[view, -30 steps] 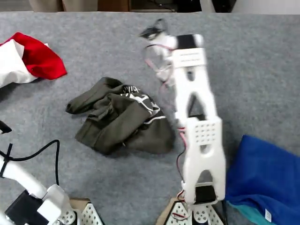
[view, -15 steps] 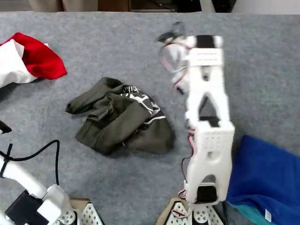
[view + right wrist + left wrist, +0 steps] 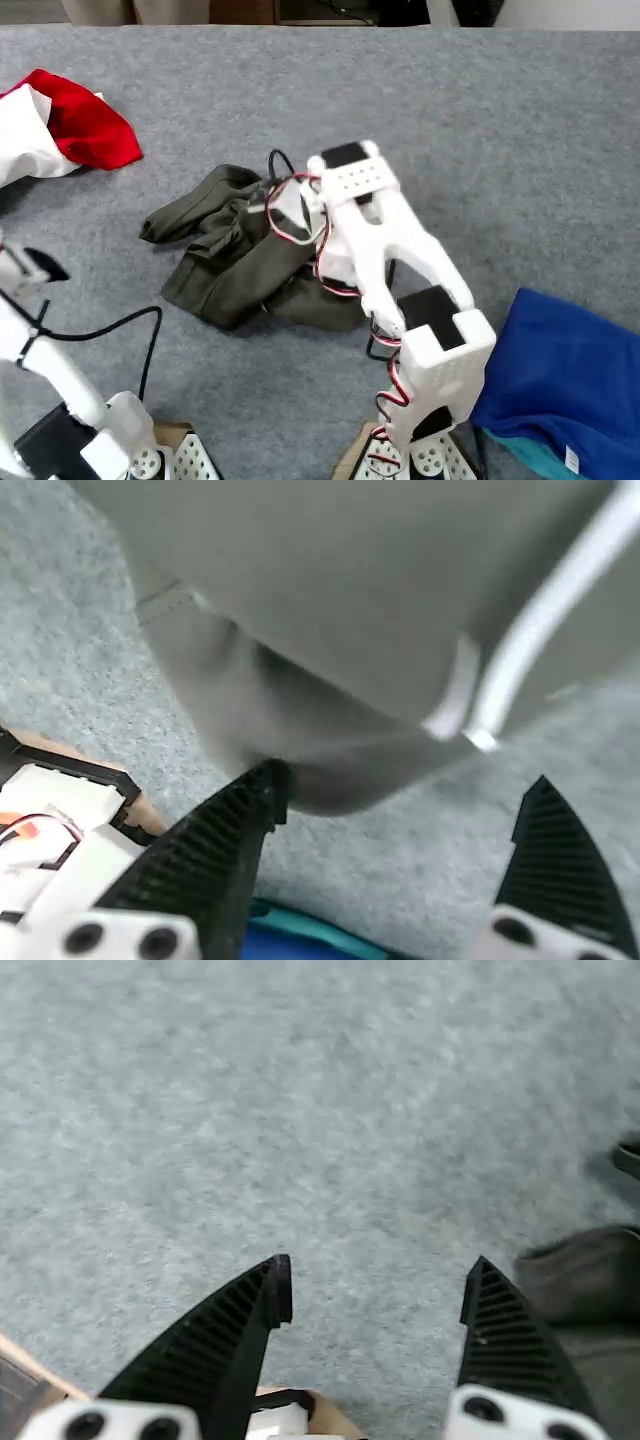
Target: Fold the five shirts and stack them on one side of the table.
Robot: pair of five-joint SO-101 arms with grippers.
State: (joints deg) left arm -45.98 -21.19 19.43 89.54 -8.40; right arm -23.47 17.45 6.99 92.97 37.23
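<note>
Crumpled olive-green fabric shirt with white print lies near the centre of the grey carpet-covered table.

Right gripper: fingers spread wide, holding nothing, poised over the shirt's 3 o'clock side. The shirt's hem sits just beyond the fingertips.

Left gripper: fingers also apart, empty, above bare carpet on the shirt's 9 o'clock side, with the shirt's edge near one finger.

Red-and-white shirt lies at the table's 10 o'clock. Blue shirt lies at 4 o'clock.
</note>
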